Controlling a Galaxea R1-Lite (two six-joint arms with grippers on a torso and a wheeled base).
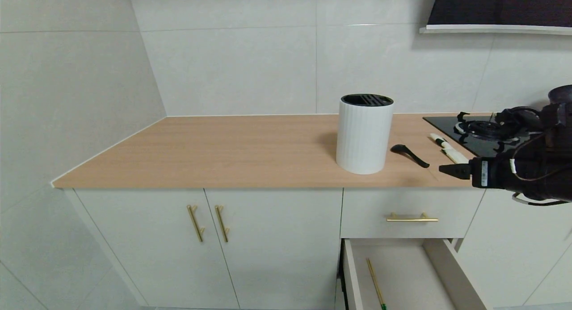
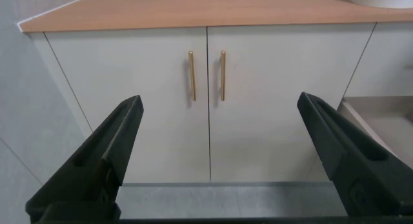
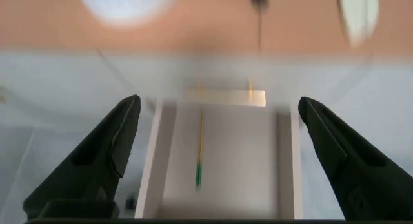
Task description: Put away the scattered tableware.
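A black spoon (image 1: 409, 154) lies on the wooden counter (image 1: 232, 153), just right of a white ribbed utensil holder (image 1: 364, 133) with a black slotted top. A white-handled utensil (image 1: 447, 149) rests further right, by the hob. Below the counter, a drawer (image 1: 353, 274) stands pulled out with a wooden chopstick (image 1: 376, 283) with a green tip inside. My right gripper (image 1: 449, 170) hovers at the counter's front edge above that drawer; it is open (image 3: 218, 104) and holds nothing, with the chopstick (image 3: 199, 156) below it. My left gripper (image 2: 219, 98) is open and empty, low in front of the cabinet doors.
A black gas hob (image 1: 482, 131) sits at the counter's right end under an extractor hood (image 1: 496, 10). Tiled walls close off the back and left. Two cabinet doors with gold handles (image 2: 206, 75) and a shut upper drawer (image 1: 411, 214) face me. The counter's left half is bare.
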